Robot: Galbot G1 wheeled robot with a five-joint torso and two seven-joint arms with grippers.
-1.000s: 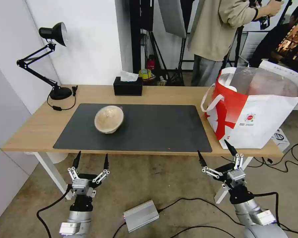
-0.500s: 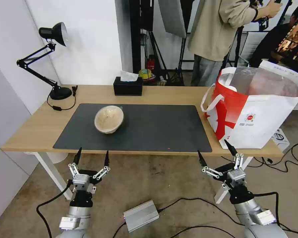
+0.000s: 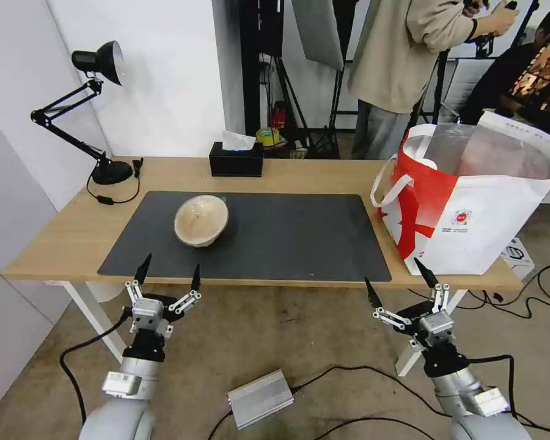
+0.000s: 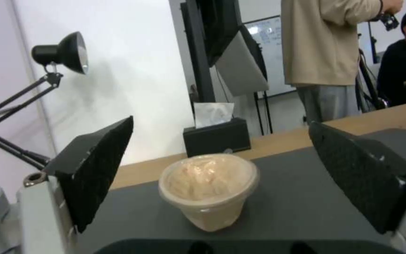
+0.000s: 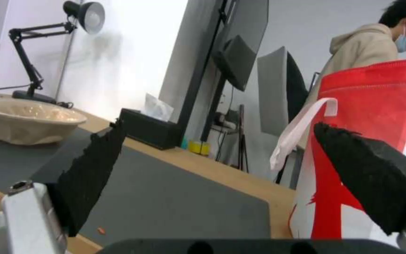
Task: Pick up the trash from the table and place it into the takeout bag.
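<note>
Trash left on the table (image 3: 73,232) comes down to one beige bowl (image 3: 201,220), but the largest thing is the long light-wood tabletop itself, carrying a dark grey mat (image 3: 250,235) across most of its middle. On the table's right end stands the takeout bag (image 3: 470,195), red and white with a silver lining, its mouth open and its white handle (image 3: 390,183) hanging toward the mat; its base sits just beside the mat's right edge. A black desk lamp (image 3: 98,110) stands on the table's far left corner, its cord curling on the wood. A black tissue box (image 3: 236,160) sits at the far edge, behind the mat and well apart from the bag. The beige bowl rests on the left half of the mat, covered with clear film, and in the left wrist view it (image 4: 208,190) stands upright ahead of the two dark fingers, framed between them but clear of both. The left gripper (image 3: 168,276) hovers at the near edge of the table, just in front of the mat and short of the bowl, its fingers spread wide with nothing in them. The right gripper (image 3: 399,282) hovers in front of the near table edge, near the bag's lower corner, likewise spread wide and holding nothing. A tiny red scrap (image 3: 312,274) lies near the mat's front edge.
</note>
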